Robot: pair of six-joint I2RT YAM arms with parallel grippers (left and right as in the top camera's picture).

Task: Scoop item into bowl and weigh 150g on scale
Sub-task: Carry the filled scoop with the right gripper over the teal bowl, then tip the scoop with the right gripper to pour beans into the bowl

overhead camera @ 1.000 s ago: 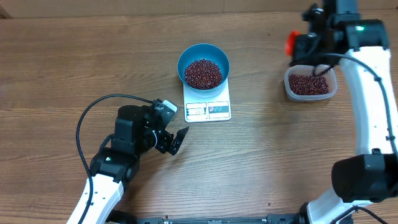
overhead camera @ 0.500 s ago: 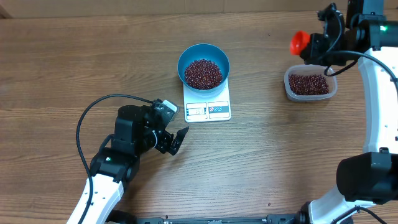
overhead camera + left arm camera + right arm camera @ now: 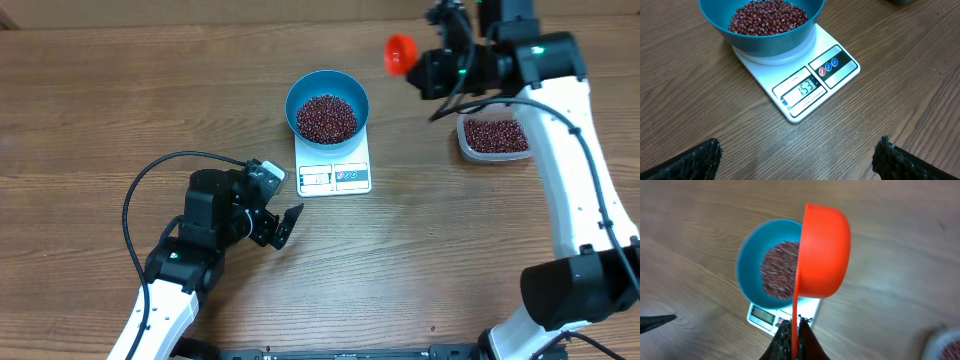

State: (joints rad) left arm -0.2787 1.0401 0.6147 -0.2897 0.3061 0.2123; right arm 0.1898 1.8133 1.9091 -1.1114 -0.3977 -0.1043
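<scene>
Light blue bowl (image 3: 327, 92) of maroon beans (image 3: 326, 118) on white scale (image 3: 335, 176). Orange scoop (image 3: 822, 250) clenched in right fingers (image 3: 781, 346), raised between bowl and clear tub (image 3: 497, 138). Near scale, left fingers (image 3: 695, 162) spread wide, empty.

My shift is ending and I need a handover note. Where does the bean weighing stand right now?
Left gripper: open, empty, near the scale.
Right gripper: shut on the orange scoop, in the air between tub and bowl; its contents are not visible.
Done: the bowl of beans is on the scale, and the display reads 153.
Left: probably take a few beans out to reach 150.
</scene>
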